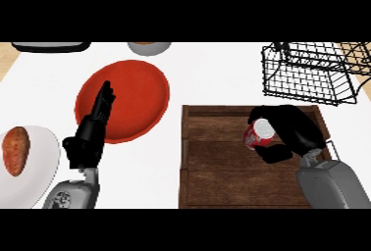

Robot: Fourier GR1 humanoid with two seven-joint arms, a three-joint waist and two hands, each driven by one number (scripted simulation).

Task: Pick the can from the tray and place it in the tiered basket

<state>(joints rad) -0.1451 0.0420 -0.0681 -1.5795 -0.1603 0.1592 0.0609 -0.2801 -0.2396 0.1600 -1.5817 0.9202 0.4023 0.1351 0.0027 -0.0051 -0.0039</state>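
red can (258,135), label unreadable | right hand (290,128) curled round it | wooden tray (217,162)

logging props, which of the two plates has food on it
The white plate at the left edge; it holds a sweet potato. The red plate holds no food.

White bench (210,68) carries: wooden tray (217,166), red plate (134,93), white plate (39,147), black wire basket (308,73), grey bowl (150,47) at far edge.

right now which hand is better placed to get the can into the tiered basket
Right. The right hand is already curled round the can over the tray, with the tiered basket just beyond it. The left hand rests open across the counter, over the red plate.
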